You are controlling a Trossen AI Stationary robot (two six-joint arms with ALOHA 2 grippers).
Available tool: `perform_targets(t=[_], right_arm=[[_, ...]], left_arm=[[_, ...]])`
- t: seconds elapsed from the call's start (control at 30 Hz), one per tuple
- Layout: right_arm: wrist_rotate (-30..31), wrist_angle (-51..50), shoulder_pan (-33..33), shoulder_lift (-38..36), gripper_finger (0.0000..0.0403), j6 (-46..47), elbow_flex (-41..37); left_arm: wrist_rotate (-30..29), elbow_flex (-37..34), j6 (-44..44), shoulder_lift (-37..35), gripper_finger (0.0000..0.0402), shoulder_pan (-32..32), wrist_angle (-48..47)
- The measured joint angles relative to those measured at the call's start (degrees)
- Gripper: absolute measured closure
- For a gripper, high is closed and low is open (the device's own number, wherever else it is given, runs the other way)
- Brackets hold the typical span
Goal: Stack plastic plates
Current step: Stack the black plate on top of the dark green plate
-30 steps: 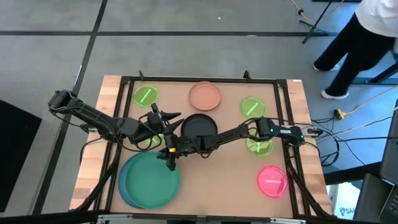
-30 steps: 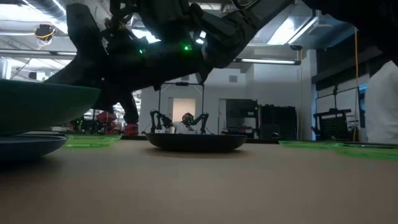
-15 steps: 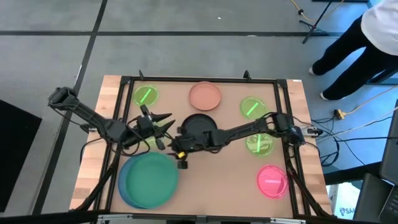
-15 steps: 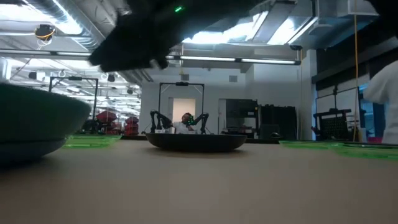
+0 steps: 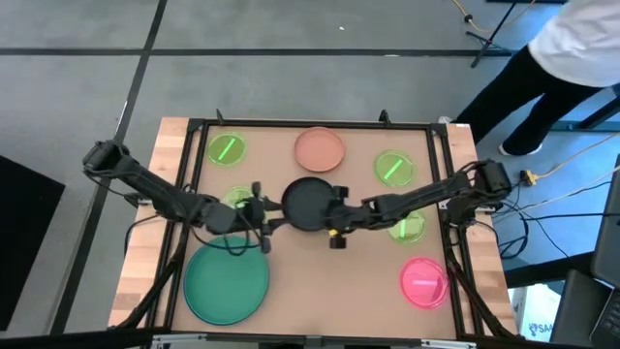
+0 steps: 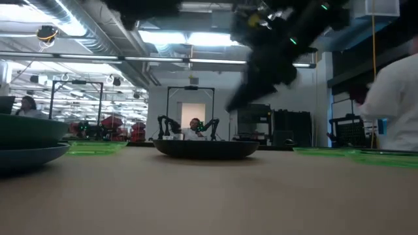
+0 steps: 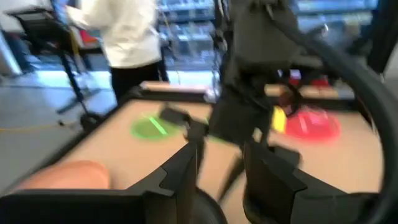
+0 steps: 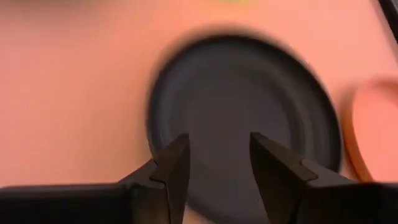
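Wooden table (image 5: 320,286) filling frame centre, person (image 5: 572,58) at upper right. Teal plate (image 5: 226,282) stacked on blue plate at lower left. Black plate (image 5: 306,202) at centre, peach plate (image 5: 319,149) above it. Left gripper (image 5: 262,219) just left of black plate, right gripper (image 5: 329,215) at its right edge, both parted, empty. Pink plate (image 5: 423,282) lower right; green plates (image 5: 392,167) scattered.

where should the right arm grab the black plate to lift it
By its raised rim, on the edge nearest the right gripper, one jaw above the lip and one under it. The black plate lies flat and alone mid-table with a shallow upturned rim, seen in the low view, so the flat centre gives the jaws nothing to close on. The left gripper crowds the opposite edge, so that side is likely blocked.
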Motion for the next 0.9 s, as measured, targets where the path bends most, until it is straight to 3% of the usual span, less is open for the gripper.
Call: perform_targets(t=[0.13,0.37,0.43,0.57,0.67,0.77,0.9], right_arm=[[2.8,-0.2,0.3,-0.2,0.0244,-0.4,-2.1],[3.4,3.1,0.2,-0.2,0.0244,-0.5,-2.0],[4.9,5.8,-0.4,-0.2,0.0244,-0.9,-1.3],[8.7,8.1,-2.6,-0.2,0.0244,-3.4,1.3],[10.4,6.5,-4.9,-0.2,0.0244,-3.7,3.7],[11.5,1.6,-6.0,-1.6,0.0244,-4.5,4.7],[12.2,-3.9,-5.9,-5.3,0.0244,-4.3,4.9]], left_arm=[[6.8,-0.2,1.6,4.3,0.0276,2.0,7.7],[8.3,-0.2,1.6,4.8,0.0277,2.3,9.6],[14.1,-0.2,0.3,4.8,0.0277,2.5,9.8],[31.9,-0.2,-0.8,4.8,0.0277,2.9,12.6],[39.2,-0.2,-0.2,4.8,0.0277,2.2,12.6],[39.7,-0.2,-0.6,4.6,0.0277,1.0,8.7],[35.3,-0.2,0.0,4.5,0.0277,0.2,4.7]])
